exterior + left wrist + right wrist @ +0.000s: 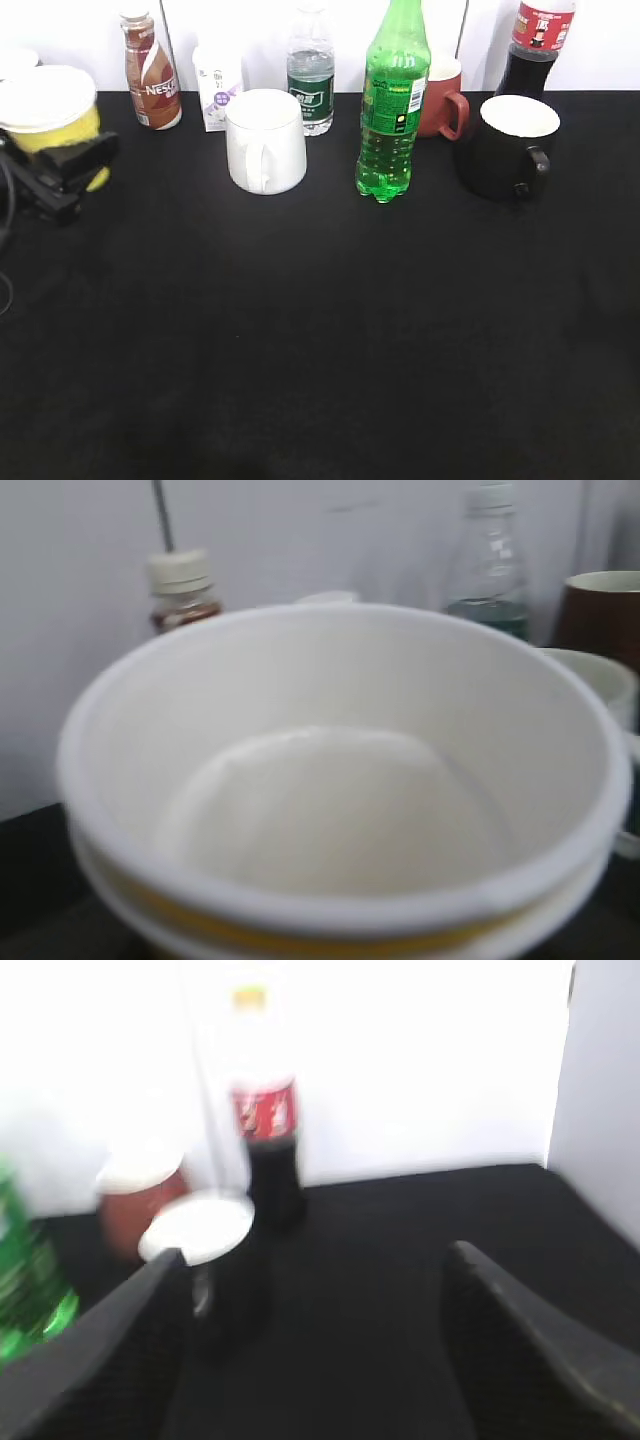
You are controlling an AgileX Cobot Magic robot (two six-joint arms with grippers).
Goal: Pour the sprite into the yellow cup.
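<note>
The sprite, a tall green bottle with a green and yellow label, stands upright at the back centre of the black table; its edge shows at the left of the right wrist view. The yellow cup, white inside, is at the far left by my left gripper, which is opening to let go of it; the cup fills the left wrist view and looks empty. My right gripper is open and empty, out of the exterior view, facing the black mug and cola bottle.
Along the back stand a brown Nestle bottle, a small milk carton, a white mug, a clear water bottle, a red mug, a black mug and a cola bottle.
</note>
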